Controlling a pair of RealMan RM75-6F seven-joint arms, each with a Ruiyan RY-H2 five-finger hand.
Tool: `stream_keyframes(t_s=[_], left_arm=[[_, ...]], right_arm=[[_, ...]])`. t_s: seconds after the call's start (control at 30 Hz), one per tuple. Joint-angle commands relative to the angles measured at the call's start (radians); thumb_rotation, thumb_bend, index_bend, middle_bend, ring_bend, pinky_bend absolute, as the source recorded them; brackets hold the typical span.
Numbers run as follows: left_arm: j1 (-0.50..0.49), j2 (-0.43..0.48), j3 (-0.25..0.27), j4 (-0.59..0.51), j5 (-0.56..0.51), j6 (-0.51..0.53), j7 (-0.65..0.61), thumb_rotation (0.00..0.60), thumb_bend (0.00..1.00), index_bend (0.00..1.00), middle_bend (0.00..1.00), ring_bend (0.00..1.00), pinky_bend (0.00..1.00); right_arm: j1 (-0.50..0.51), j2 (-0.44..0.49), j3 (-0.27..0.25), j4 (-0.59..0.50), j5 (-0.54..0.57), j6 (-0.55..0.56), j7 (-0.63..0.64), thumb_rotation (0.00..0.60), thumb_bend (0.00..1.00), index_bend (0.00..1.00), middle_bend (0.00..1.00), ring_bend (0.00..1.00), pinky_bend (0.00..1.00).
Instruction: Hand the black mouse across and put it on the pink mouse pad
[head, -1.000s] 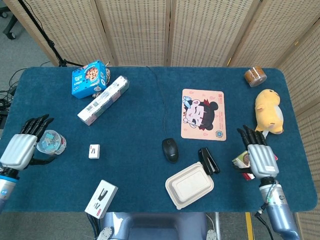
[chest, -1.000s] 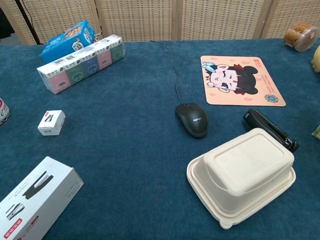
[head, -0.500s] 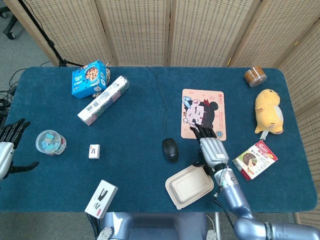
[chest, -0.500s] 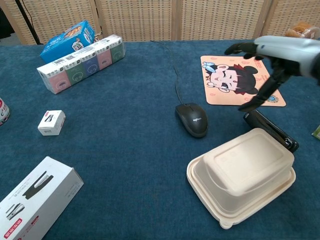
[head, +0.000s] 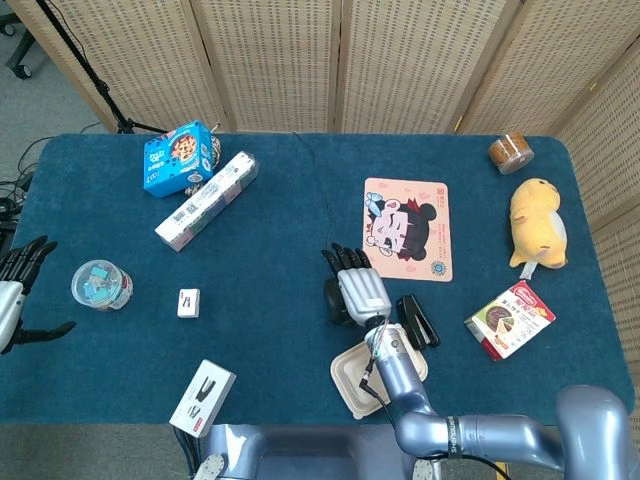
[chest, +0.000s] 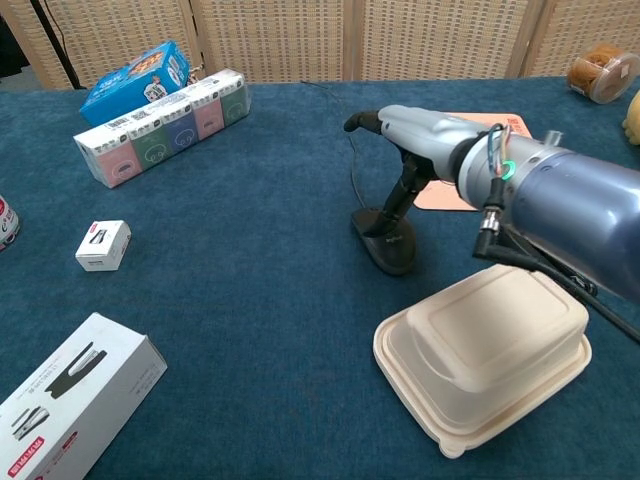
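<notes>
left hand (head: 14, 296): at the bench's left edge, fingers spread, empty.
black corded plastic mouse (chest: 385, 243): mid-bench, nearer the front edge; looks light, rigid, smooth; grasp its flanks; cord may drag.
right hand (head: 357, 290): over the mouse, fingers extended, seemingly not yet gripping.
pink cartoon-print mouse pad (head: 407, 229): right of the mouse.

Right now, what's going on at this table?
The right hand is over the black mouse, with a finger or thumb reaching down to it in the chest view; it hasn't lifted it. The mouse sits on the blue table, left of the pink mouse pad and behind the takeout box. The left hand is open at the table's far left edge, near a small jar, holding nothing.
</notes>
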Motion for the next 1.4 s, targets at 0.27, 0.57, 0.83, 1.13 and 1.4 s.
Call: stream_keyframes(t_s=[0.27,0.57,0.83,1.13,1.4], left_arm=[[0.003,0.000,-0.014,-0.001,0.001,-0.034,-0.004,0.600,0.06,0.00,0.00,0.00,0.00],[0.015,0.003,-0.026,0.011,-0.005,-0.047,-0.009,0.600,0.06,0.00,0.00,0.00,0.00],[0.022,0.004,-0.037,0.011,-0.006,-0.051,-0.011,0.600,0.06,0.00,0.00,0.00,0.00],[0.030,0.008,-0.047,0.014,-0.007,-0.055,-0.021,0.600,0.06,0.00,0.00,0.00,0.00],[0.034,0.007,-0.055,0.015,-0.013,-0.061,-0.021,0.600,0.06,0.00,0.00,0.00,0.00]], right_arm=[[0.043,-0.116,-0.011,0.170,-0.009,0.004,0.012,0.600,0.00,0.00,0.00,0.00,0.00],[0.022,-0.146,-0.025,0.236,0.000,0.006,0.024,0.600,0.00,0.00,0.00,0.00,0.00],[-0.015,-0.130,-0.027,0.235,0.024,0.052,0.002,0.600,0.00,0.00,0.00,0.00,0.00],[-0.042,-0.142,-0.004,0.249,0.052,0.017,0.058,0.600,0.00,0.00,0.00,0.00,0.08],[-0.035,-0.183,0.014,0.306,0.030,0.006,0.096,0.600,0.00,0.03,0.05,0.03,0.18]])
